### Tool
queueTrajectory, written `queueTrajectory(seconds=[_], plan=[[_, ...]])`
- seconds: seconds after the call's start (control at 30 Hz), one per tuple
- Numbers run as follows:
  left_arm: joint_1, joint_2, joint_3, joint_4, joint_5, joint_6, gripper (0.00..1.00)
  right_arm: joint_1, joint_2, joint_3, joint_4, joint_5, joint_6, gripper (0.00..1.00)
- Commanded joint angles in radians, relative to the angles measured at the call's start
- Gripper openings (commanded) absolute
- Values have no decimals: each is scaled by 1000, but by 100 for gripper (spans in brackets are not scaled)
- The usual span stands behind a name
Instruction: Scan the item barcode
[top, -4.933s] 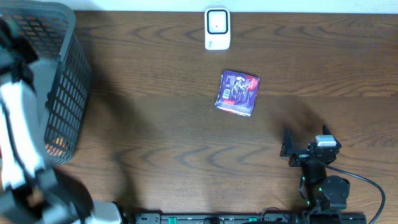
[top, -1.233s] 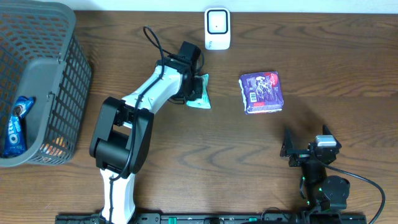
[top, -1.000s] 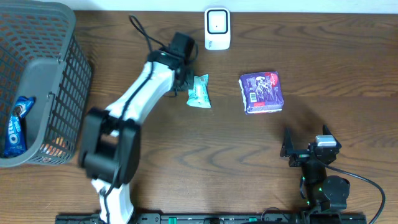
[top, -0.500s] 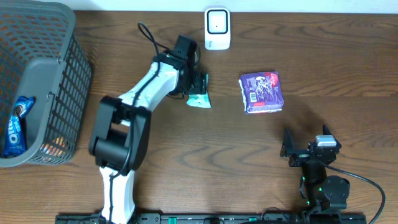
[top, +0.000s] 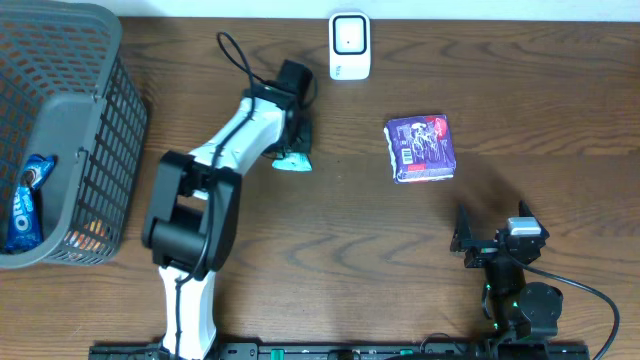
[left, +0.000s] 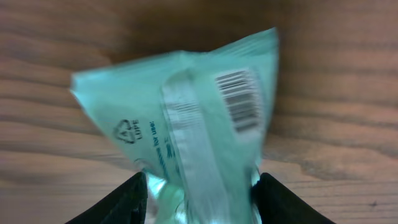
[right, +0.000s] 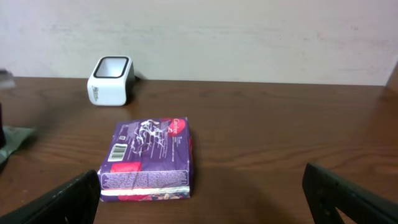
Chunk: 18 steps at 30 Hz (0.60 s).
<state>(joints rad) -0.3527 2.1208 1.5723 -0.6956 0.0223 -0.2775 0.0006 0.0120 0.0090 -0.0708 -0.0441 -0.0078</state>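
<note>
Teal packet (top: 294, 161) is showing mid-desk, below and left of the white scanner (top: 349, 45), and is being handled. The brown desk (top: 300, 270) is spreading beneath everything. The grey mesh basket (top: 115, 90) is standing at its far left. The left arm is reaching across, and the left gripper (left: 200, 193) is opening around the packet's lower end, jaws letting go on both sides. Whether it is lifting clear, I cannot tell. The right gripper (top: 463, 232) is resting near the front edge, jaws spread wide and empty. A purple pack (top: 421, 148) is lying flat, well right of the teal one. Half a second ago the packet was lying further right. Now it is shifting left with the wrist, and the gripper is releasing it. Its barcode (left: 239, 99) is facing the wrist camera and is likely needing a turn toward the scanner.
</note>
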Motion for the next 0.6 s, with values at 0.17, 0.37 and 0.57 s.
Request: queueTrajectory(seconds=[0.17,0.37,0.57], plan=[[37,-198,52,-70,-66,100,79,-12,-5,-3,-2,9,14,99],[82,-133,8,-89,-177,7,78,-12,-5,-3,-2,9,14,99],[167,-53,0,-88,34,-101,67,-12,-5,-3,-2,9,14,99]])
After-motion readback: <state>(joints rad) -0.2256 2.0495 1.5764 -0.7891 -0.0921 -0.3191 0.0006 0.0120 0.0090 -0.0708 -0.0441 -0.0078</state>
